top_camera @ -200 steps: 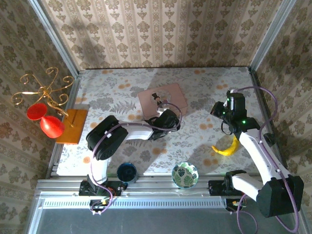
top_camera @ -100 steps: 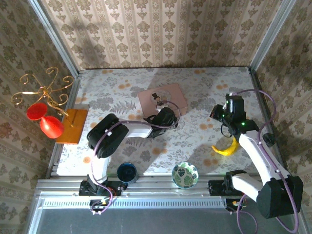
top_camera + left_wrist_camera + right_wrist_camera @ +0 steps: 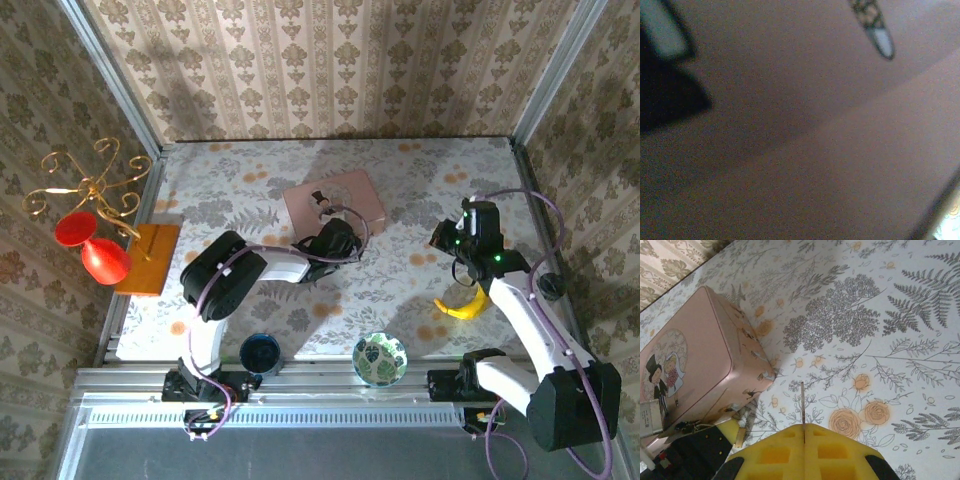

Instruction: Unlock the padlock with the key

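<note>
Padlock, as far as it can be made out, is the cluster of tiny brass bits point(image 3: 686, 427) at the near edge of the pink box point(image 3: 700, 345), right at the tip of the left gripper point(image 3: 332, 236); it is too small to make out its shackle. At the far left a gold wire stand point(image 3: 85, 185) rises beside a red vase point(image 3: 92, 250) and an orange wooden board point(image 3: 148, 258). The left gripper lies low against the box's near side, and whether its jaws are apart or together cannot be told. A blue cup point(image 3: 262, 352) and a leaf-patterned bowl point(image 3: 380, 358) sit at the near edge of the flowered tabletop point(image 3: 420, 180). Right of the box, well apart from it, the right gripper point(image 3: 803, 426) hangs with its yellow pads point(image 3: 770, 455) pressed together on a thin metal strip seen edge-on, seemingly the key point(image 3: 802, 402). A banana point(image 3: 465, 305) lies under that arm.
</note>
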Controlling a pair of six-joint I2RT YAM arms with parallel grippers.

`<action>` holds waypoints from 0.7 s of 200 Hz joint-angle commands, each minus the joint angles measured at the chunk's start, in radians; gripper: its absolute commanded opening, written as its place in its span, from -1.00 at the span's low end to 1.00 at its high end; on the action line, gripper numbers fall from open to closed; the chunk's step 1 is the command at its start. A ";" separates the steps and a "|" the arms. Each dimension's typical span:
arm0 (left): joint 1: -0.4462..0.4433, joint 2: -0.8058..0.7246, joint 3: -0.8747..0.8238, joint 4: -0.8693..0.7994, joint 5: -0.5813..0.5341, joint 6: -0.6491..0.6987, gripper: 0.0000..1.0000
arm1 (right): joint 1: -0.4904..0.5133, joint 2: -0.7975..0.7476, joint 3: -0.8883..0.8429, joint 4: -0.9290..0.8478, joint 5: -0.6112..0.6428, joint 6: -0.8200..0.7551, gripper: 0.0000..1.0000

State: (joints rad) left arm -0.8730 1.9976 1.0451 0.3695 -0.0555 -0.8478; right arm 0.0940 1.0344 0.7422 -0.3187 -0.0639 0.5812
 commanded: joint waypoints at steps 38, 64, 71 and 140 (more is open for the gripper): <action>0.043 -0.029 -0.064 0.120 0.138 0.017 -0.69 | -0.004 -0.024 -0.115 0.148 -0.162 0.081 -1.00; 0.061 -0.044 -0.074 0.167 0.207 -0.004 -0.75 | -0.004 0.019 -0.189 0.304 -0.293 0.142 -1.00; 0.065 -0.047 -0.074 0.180 0.230 -0.010 -0.77 | -0.004 0.034 -0.208 0.346 -0.321 0.159 -1.00; 0.073 -0.047 -0.039 0.007 0.174 -0.064 0.10 | -0.004 0.054 -0.233 0.362 -0.308 0.165 -1.00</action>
State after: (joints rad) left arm -0.8043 1.9808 0.9825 0.4908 0.1783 -0.8696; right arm 0.0940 1.1072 0.4988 0.0330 -0.3607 0.7422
